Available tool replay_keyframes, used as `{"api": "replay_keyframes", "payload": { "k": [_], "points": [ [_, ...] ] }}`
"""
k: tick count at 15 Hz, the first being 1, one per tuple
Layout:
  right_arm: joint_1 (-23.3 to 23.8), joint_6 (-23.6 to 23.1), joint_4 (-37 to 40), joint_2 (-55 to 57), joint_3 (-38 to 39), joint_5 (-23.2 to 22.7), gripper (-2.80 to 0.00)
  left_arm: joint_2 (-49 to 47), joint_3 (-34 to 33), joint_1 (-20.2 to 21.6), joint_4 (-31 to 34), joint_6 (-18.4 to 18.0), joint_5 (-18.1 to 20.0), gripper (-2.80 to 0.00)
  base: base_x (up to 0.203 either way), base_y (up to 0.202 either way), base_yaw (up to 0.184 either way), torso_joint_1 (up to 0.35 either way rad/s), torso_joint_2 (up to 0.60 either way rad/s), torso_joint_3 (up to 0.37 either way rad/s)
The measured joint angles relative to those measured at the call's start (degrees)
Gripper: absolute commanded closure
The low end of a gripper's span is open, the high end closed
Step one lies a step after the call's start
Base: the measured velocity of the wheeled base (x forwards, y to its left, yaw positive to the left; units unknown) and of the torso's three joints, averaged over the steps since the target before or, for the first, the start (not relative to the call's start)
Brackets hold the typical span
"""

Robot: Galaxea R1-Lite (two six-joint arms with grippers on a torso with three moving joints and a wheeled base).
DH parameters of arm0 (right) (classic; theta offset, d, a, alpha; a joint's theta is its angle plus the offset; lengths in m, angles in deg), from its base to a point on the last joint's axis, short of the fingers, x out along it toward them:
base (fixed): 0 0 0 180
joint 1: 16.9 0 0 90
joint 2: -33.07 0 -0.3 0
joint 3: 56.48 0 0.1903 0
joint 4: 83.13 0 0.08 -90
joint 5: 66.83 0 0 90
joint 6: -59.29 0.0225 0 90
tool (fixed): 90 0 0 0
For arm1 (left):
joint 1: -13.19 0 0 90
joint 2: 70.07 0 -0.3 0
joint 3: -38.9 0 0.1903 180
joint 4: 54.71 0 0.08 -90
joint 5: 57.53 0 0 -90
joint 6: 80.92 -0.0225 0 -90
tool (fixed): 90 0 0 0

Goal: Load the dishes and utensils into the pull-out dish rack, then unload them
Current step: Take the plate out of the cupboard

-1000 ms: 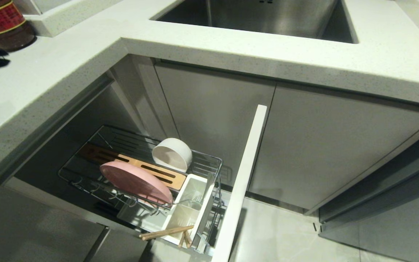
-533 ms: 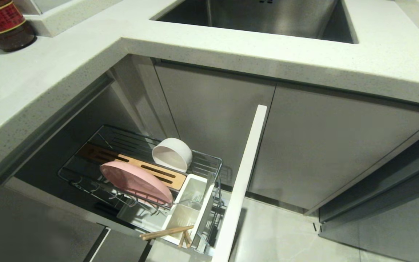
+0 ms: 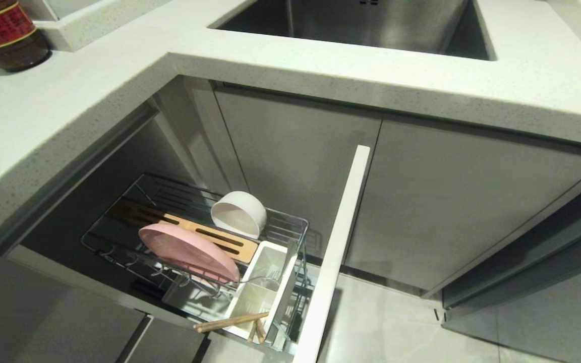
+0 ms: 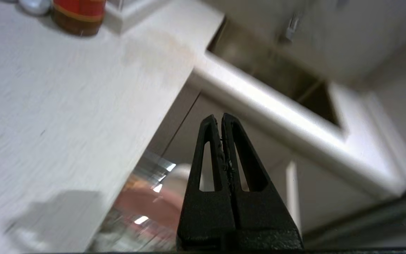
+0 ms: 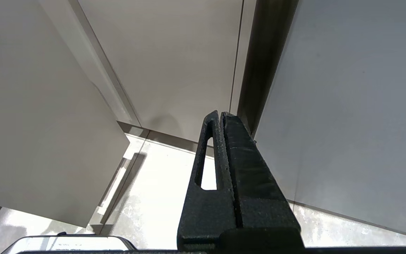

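Rack (image 3: 290,224) pulled out from under the counter (image 3: 58,116), its white front panel (image 3: 333,252) standing edge-on toward the camera. Plate (image 3: 187,252) leans tilted in the wire slots on the near side, pink face up. Bowl (image 3: 239,214) lies on its side behind it, at the far edge of the wooden strip (image 3: 220,241), mouth facing the plate. Caddy (image 3: 263,290) sits at the front end of the rack just behind the panel. Chopsticks (image 3: 230,321) lie across the caddy's near corner, tips sticking out past its edge toward the left. Fork (image 3: 269,275) in the caddy, only faintly visible. Sink (image 3: 361,22) set in the counter above and behind, well apart from the rack. Bottle (image 3: 3,33) with red label at the far left corner of the counter. Neither arm in the head view. Left gripper (image 4: 221,120) in its wrist view: fingers pressed together, holding nothing, up above the counter edge with the plate (image 4: 146,208) and rack blurred below. Right gripper (image 5: 220,116) fingers also together, empty, hanging low in front of cabinet doors (image 5: 174,63) over the floor (image 5: 153,197).
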Motion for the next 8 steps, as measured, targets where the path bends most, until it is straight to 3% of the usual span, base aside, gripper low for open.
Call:
{"api": "replay_keyframes", "payload": {
  "k": [4, 6, 8],
  "points": [
    [0.0, 0.0, 0.0, 0.0, 0.0, 0.0, 0.0, 13.6, -20.8, 3.9, -0.3, -15.6, 4.9, 0.0, 0.0, 0.0, 0.0, 0.0, 0.0, 0.0],
    [0.0, 0.0, 0.0, 0.0, 0.0, 0.0, 0.0, 20.3, -32.5, 5.2, -3.0, -19.2, 5.4, 0.0, 0.0, 0.0, 0.0, 0.0, 0.0, 0.0],
    [0.0, 0.0, 0.0, 0.0, 0.0, 0.0, 0.0, 26.5, -43.9, 6.2, -7.7, -20.5, 5.4, 0.0, 0.0, 0.0, 0.0, 0.0, 0.0, 0.0]
  ]
}}
